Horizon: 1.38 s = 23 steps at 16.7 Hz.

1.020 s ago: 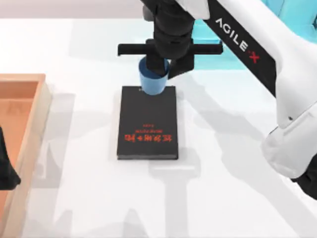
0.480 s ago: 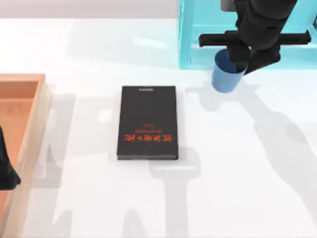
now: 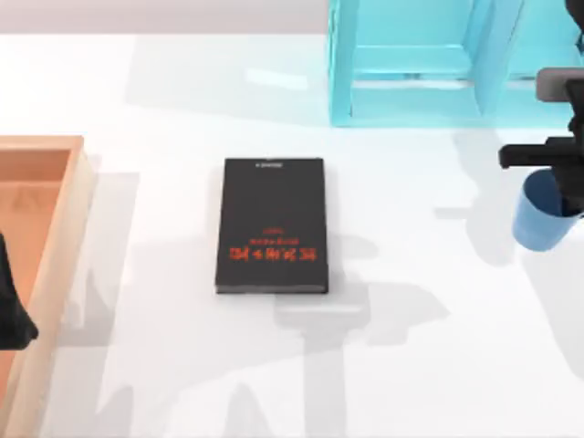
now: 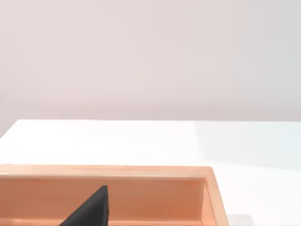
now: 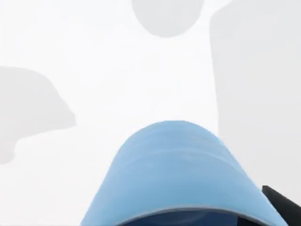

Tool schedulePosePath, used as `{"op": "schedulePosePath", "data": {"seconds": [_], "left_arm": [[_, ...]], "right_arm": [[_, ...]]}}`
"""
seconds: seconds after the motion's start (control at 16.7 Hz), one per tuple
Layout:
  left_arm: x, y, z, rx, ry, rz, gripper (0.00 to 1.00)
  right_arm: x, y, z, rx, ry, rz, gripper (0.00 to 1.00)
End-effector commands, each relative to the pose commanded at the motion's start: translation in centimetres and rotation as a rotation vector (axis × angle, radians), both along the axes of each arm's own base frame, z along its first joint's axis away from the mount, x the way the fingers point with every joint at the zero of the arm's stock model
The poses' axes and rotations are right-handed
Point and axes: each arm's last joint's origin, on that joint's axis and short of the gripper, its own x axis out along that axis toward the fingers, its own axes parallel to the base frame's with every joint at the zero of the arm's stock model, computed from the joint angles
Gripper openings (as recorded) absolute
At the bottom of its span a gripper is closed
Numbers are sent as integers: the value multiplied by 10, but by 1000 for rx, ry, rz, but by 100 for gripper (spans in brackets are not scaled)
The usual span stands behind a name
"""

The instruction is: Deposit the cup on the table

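Observation:
The small blue cup (image 3: 538, 228) hangs at the far right of the white table (image 3: 411, 347), with my right gripper (image 3: 564, 196) shut on its rim. The right wrist view has the cup (image 5: 174, 169) close below the camera, a black fingertip (image 5: 282, 203) at its rim, and bare table (image 5: 94, 70) with a round shadow beneath, so the cup is held a little above the surface. My left gripper (image 3: 9, 315) is parked at the left edge over the orange tray.
A black book (image 3: 271, 225) with red lettering lies flat in the middle. The cyan shelf frame (image 3: 339, 64) stands at the back right. The orange wooden tray (image 3: 68, 210) lines the left edge and is also in the left wrist view (image 4: 141, 172).
My right gripper has carried the cup from above the book's far end, past the front of the shelf, to the right edge and nearer the front. The left arm stayed still.

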Motion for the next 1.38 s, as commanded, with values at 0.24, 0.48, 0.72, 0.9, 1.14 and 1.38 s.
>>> {"op": "schedulePosePath", "data": {"seconds": [0.24,0.48,0.72,0.9,1.14,1.38], "left_arm": [[0,0,0,0,0,0,100],[0,0,0,0,0,0,100],[0,0,0,0,0,0,100],[0,0,0,0,0,0,100],[0,0,0,0,0,0,100],[0,0,0,0,0,0,100]], "right_arm": [[-10,-13,-5,-6,3,-14,0],[-10,-11,-6,-8,9,-11,0],[-8,-8,-26,-10,12,-6,0],[-6,-4,-53,-7,-1,-9,0],[-8,-3,-69,-6,3,-14,0],[-8,-3,-69,-6,3,-14,15]]}}
